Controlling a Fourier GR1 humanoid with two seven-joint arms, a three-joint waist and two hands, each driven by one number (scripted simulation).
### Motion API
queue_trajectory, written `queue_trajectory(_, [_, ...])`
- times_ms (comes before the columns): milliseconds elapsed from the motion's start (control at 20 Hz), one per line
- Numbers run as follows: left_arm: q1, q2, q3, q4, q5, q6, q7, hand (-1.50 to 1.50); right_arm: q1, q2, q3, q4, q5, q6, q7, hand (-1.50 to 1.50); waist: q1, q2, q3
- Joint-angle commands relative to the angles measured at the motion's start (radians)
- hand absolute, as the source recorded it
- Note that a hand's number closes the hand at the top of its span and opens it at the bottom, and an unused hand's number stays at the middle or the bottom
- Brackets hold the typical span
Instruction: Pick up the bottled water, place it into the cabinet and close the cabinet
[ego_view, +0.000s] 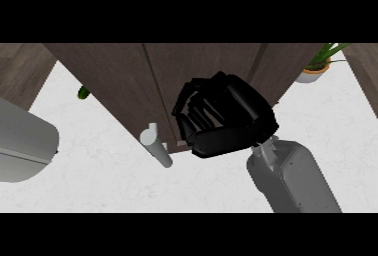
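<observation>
A dark wooden cabinet (133, 85) fills the upper middle of the head view. Its single door is still partly open, with thin grooves in its panel. A pale cylindrical handle (156, 146) sticks out at the door's lower edge. My right hand (225, 120) is near the cabinet front just right of the handle, back of the hand toward me. Its fingers (193, 102) are curled into a loose fist, with nothing visible in them. No bottled water shows anywhere. My left hand is out of sight.
A large grey rounded body (22, 145) sits at the left edge. A potted plant (317, 67) stands on the white counter (96, 190) at the upper right. A small green object (83, 92) peeks out beside the cabinet's left side.
</observation>
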Motion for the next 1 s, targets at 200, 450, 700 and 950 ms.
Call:
queue_trajectory(200, [-0.001, -0.066, 0.061, 0.038, 0.007, -0.078, 0.038, -1.50, -0.130, -0.069, -0.147, 0.257, -0.075, 0.195, -0.056, 1.50, -0.013, 0.000, 0.001])
queue_trajectory(450, [-0.006, -0.039, 0.122, 0.023, 0.087, -0.078, 0.095, -1.50, -0.269, -0.005, -0.137, 0.427, -0.020, 0.196, -0.100, 1.50, -0.009, 0.001, 0.001])
queue_trajectory(700, [0.034, -0.022, 0.158, -0.012, 0.147, -0.091, 0.131, -1.50, -0.358, 0.004, -0.169, 0.493, -0.027, 0.188, -0.081, 1.50, 0.003, 0.003, 0.000])
queue_trajectory(950, [0.018, -0.043, 0.130, -0.024, 0.145, -0.094, 0.147, -1.50, -0.374, 0.003, -0.165, 0.547, -0.101, 0.255, -0.093, 1.50, 0.014, 0.007, 0.001])
